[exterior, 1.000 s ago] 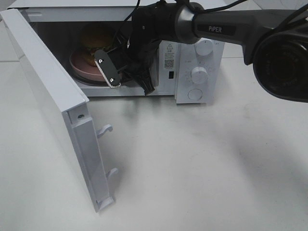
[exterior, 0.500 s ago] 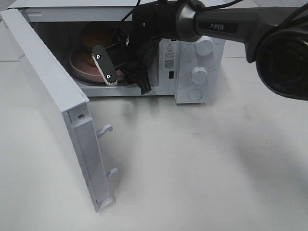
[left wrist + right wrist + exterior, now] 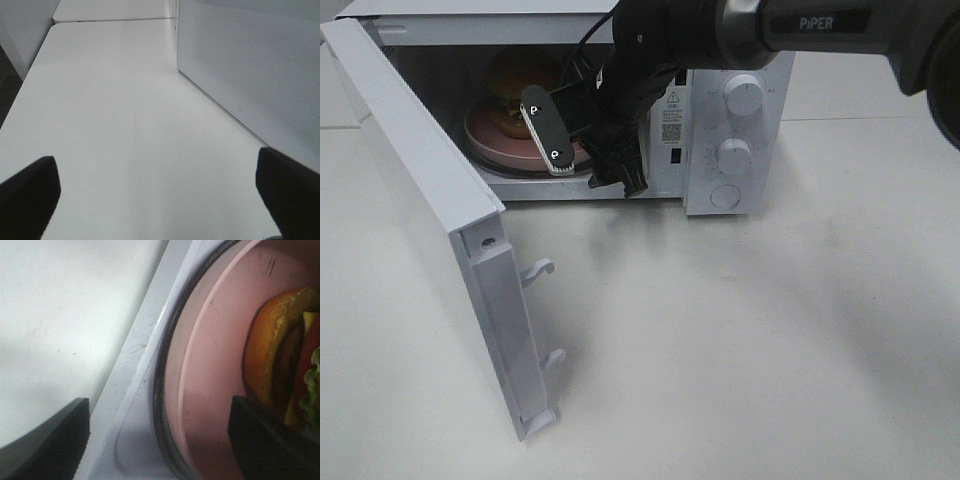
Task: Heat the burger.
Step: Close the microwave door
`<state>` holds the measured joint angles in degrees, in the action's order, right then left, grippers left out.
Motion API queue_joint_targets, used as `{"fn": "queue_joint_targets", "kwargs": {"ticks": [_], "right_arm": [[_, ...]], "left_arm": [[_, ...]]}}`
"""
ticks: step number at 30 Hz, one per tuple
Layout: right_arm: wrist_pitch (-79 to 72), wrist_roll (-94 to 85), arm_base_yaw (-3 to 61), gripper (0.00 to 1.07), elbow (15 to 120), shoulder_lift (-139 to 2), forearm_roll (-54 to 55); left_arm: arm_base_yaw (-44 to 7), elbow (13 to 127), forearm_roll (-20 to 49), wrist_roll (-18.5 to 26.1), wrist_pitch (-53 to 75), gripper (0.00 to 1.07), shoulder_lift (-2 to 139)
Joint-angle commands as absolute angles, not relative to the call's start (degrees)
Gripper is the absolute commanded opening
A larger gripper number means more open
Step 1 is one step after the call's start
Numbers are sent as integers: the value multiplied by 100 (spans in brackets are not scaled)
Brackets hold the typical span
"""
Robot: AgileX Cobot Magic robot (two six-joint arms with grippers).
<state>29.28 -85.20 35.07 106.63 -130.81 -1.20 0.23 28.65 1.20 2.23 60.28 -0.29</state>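
Observation:
The burger (image 3: 515, 82) sits on a round pink plate (image 3: 498, 150) inside the open microwave (image 3: 735, 110). In the right wrist view the burger (image 3: 282, 365) lies on the plate (image 3: 210, 385), which rests on the glass turntable. My right gripper (image 3: 585, 155) hangs at the oven's mouth, just in front of the plate rim. Its jaws are open and wide, with nothing gripped (image 3: 157, 440). My left gripper (image 3: 157, 200) is open over bare tabletop, out of the exterior high view.
The microwave door (image 3: 420, 170) swings out to the left front, its latch hooks (image 3: 538, 270) pointing right. Its perforated panel (image 3: 250, 65) stands close beside my left gripper. Control knobs (image 3: 733, 155) are on the oven's right panel. White table (image 3: 740, 340) spreads in front.
My right gripper's jaws have spread wide, letting go of the plate rim. The right arm has shifted slightly up and right. The burger and plate stay inside the oven.

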Motion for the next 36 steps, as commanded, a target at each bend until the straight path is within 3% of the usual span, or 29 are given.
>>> {"fn": "queue_joint_targets", "kwargs": {"ticks": [1, 36], "right_arm": [[2848, -8440, 3484, 77, 10204, -12725, -74], [1988, -8153, 3484, 77, 6394, -10050, -74]], "left_arm": [[11, 2848, 143, 212, 5947, 100, -155], [11, 2848, 143, 212, 5947, 100, -155]]}}
